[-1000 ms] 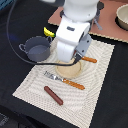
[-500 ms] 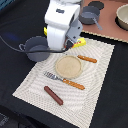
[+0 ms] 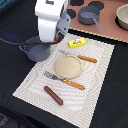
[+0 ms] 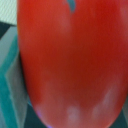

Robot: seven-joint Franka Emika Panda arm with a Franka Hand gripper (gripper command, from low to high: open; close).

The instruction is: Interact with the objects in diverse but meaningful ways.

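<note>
Landmark = round tan plate (image 3: 68, 66), middle of the striped placemat (image 3: 100, 90) on the dark surface (image 3: 15, 20).

Ext view, L to R: grey two-handled pot (image 3: 37, 51) sits off the mat's edge, to the plate's left. Arm's white body (image 3: 50, 21) hangs right over the pot, up-left of the plate; end effector is visible at that body's lower right in this view. Brown sausage (image 3: 53, 95) lies below-left of the plate, near the mat's near edge. Fork w/ orange handle (image 3: 64, 80) lies just below the plate, tines toward the left. Yellow rectangular packet (image 3: 77, 43) is above the plate, apart from it. Knife w/ orange handle (image 3: 86, 58) sits at the plate's upper right, just beside the rim. Grey long-handled saucepan (image 3: 89, 14) is well above-right of the plate, on the brown board (image 3: 112, 31); a tan bowl (image 3: 123, 16) further right on that board.

Wrist view: red tomato (image 4: 70, 65) fills nearly the whole frame, v. close to the cam; the end effector is clenched on it.
</note>
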